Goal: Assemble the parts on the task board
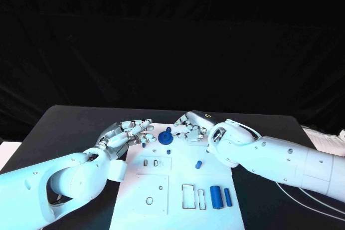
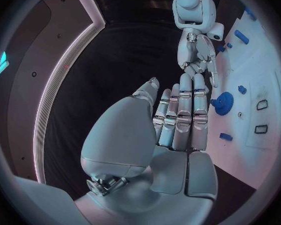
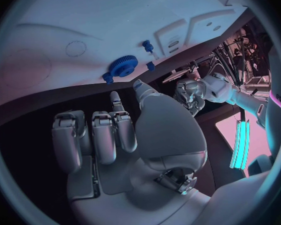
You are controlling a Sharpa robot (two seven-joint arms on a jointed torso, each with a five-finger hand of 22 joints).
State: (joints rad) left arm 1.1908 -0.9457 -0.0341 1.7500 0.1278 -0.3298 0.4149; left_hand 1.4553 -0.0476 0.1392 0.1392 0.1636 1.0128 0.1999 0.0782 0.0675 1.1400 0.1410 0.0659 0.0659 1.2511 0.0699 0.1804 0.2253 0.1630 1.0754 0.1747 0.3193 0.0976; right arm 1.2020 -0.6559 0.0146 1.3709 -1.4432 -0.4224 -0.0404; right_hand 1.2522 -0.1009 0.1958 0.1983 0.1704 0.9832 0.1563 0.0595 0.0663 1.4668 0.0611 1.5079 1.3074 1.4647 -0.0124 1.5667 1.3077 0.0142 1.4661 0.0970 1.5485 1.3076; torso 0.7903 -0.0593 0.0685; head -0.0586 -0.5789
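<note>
The white task board (image 1: 172, 190) lies in the middle of the table. A blue gear (image 1: 165, 137) sits at its far end, between my two hands. My left hand (image 1: 129, 132) hovers just left of the gear with its fingers side by side and nothing in them (image 2: 178, 120). My right hand (image 1: 190, 126) hangs just right of the gear, fingers loosely bent and holding nothing (image 3: 115, 135). The gear (image 2: 224, 103) lies just beyond the left fingertips. A small blue peg (image 1: 168, 151) and a blue piece (image 1: 198, 164) lie nearer on the board.
Two blue bars (image 1: 216, 196) (image 1: 228, 196) lie side by side at the board's near right, beside rectangular slots (image 1: 188, 196). Another small blue piece (image 3: 108, 77) lies next to the gear (image 3: 123, 65). Black table (image 1: 65, 130) surrounds the board.
</note>
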